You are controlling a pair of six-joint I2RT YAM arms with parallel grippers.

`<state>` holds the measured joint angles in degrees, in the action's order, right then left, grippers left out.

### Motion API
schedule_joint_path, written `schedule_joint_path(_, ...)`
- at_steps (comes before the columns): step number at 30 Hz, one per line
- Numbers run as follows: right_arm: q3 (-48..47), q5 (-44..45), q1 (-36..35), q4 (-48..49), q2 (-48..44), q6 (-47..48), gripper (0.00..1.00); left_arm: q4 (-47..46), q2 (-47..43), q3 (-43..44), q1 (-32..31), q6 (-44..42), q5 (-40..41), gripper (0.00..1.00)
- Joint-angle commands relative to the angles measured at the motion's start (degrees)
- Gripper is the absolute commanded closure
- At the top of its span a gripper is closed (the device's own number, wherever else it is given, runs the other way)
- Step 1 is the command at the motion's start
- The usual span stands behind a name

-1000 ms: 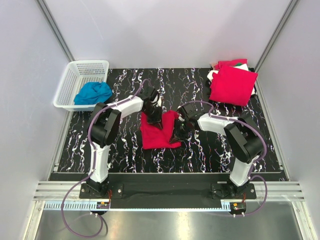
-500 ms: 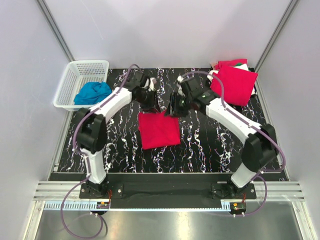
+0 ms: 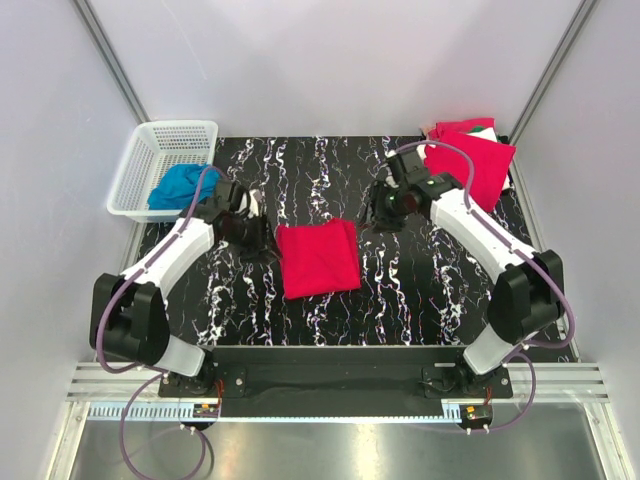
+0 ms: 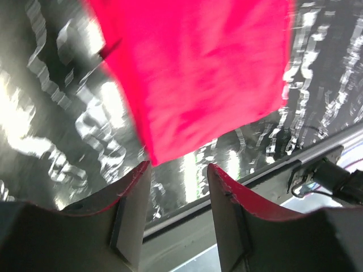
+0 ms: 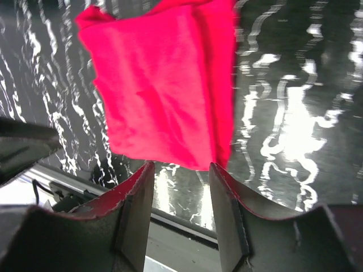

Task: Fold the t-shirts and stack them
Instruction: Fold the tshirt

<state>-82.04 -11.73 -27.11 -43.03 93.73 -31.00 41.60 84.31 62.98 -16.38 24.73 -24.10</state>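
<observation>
step: fold looks done on this 1, I'd say it's stacking time
folded t-shirt (image 3: 317, 258): dead centre of the glossy black marbled counter (image 3: 420, 300), rough square, soft red cotton, shallow creases
stack (image 3: 468, 168): at 2 o'clock, red, bit of white and green peeking out
left fingers (image 4: 133, 192): part open, empty, at the shirt's 10 o'clock
right fingers (image 5: 136, 192): part open and empty too, at its 2 o'clock
next: my guess, pinch through all layers or it flops open

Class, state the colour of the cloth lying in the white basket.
The cloth is teal blue, best seen in the top external view.
</observation>
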Motion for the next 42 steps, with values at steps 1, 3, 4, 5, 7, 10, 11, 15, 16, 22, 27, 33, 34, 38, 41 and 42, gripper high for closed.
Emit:
schedule_joint_path(1,3.0,-5.1,5.7,0.4,-2.9,2.7,0.49,-4.1,-2.5,-4.4,0.8,3.2,-2.6,0.51)
schedule_joint_path(3,4.3,-8.2,6.0,1.5,-2.5,4.3,0.48,-4.5,-2.7,-6.1,0.9,4.5,-2.4,0.51)
schedule_joint_path(4,4.9,-9.2,6.1,1.5,-1.5,4.9,0.47,-4.4,-3.4,-6.5,0.9,5.0,-2.4,0.5)
schedule_joint_path(5,5.2,-10.1,6.1,1.6,-1.3,5.1,0.46,-4.4,-3.8,-6.6,0.9,5.4,-2.5,0.49)
schedule_joint_path(7,7.1,-12.7,6.1,2.3,-1.5,5.0,0.46,-4.4,-4.9,-6.6,0.9,5.8,-2.0,0.45)
schedule_joint_path(10,10.2,-14.7,6.2,3.3,-2.9,3.8,0.46,-2.2,-5.5,-5.6,0.9,7.6,-0.4,0.46)
schedule_joint_path(11,11.0,-14.7,6.1,3.2,-3.6,3.5,0.46,-1.5,-5.8,-5.8,0.9,8.6,-0.3,0.47)
schedule_joint_path(15,16.6,-13.6,7.2,4.2,-8.9,6.1,0.44,-1.7,-11.7,-8.7,-0.1,13.4,3.6,0.46)
schedule_joint_path(16,17.3,-12.5,7.8,4.4,-9.4,7.0,0.44,-1.7,-14.1,-10.2,-0.1,13.8,4.1,0.46)
schedule_joint_path(22,18.2,-12.8,11.2,3.9,-7.6,8.2,0.41,-0.6,-19.4,-15.0,-0.1,14.6,4.0,0.4)
schedule_joint_path(27,13.9,-9.4,11.2,0.1,-4.5,5.9,0.4,-0.4,-15.8,-15.0,-0.1,11.7,4.1,0.39)
schedule_joint_path(33,3.1,-7.5,11.2,-9.2,3.4,12.9,0.39,-0.8,-6.6,-11.0,-0.1,5.7,5.2,0.39)
schedule_joint_path(34,1.9,-8.2,11.2,-9.9,4.3,13.4,0.39,-1.3,-5.4,-10.2,0.0,4.9,4.4,0.38)
schedule_joint_path(38,-1.2,-11.6,11.3,-9.0,7.1,16.1,0.34,-3.6,-2.4,-9.8,0.3,3.0,1.3,0.37)
schedule_joint_path(41,-2.0,-16.7,11.3,-7.3,10.6,16.5,0.33,-5.3,-1.3,-10.5,0.6,2.2,0.1,0.37)
schedule_joint_path(42,-1.6,-17.4,11.3,-6.2,10.9,16.3,0.35,-5.7,-0.6,-10.4,0.7,1.8,-0.2,0.37)
